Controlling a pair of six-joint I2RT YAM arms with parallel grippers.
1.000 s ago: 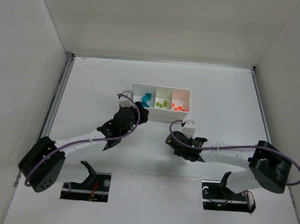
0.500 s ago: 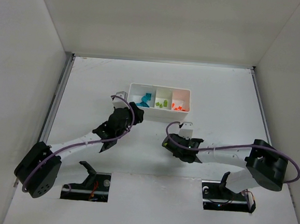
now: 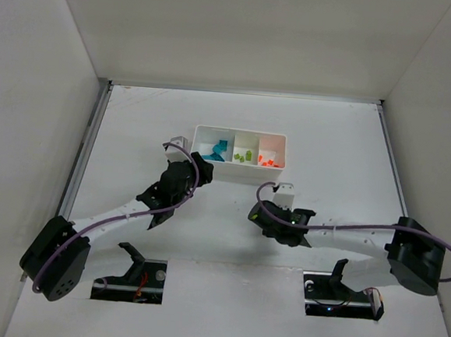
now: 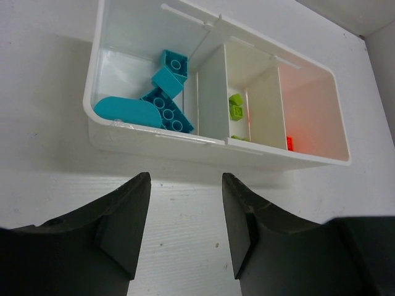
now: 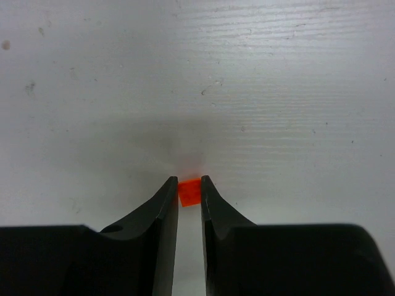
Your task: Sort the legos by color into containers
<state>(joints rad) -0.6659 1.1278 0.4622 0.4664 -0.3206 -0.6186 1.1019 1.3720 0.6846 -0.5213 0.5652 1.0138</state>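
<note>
The white tray stands at the table's middle back, with three compartments. Teal bricks lie in its left one, lime-green bricks in the middle, orange bricks in the right. My left gripper is open and empty, just in front of the tray's near wall; it also shows in the top view. My right gripper is shut on a tiny orange brick right at the table surface, in front of the tray in the top view.
White walls enclose the table on three sides. Two black mounts sit at the near edge by the arm bases. Purple cables run along both arms.
My left arm has drawn back a little from the tray toward the left. My right gripper has shifted slightly and its arm has stretched out to the right.
</note>
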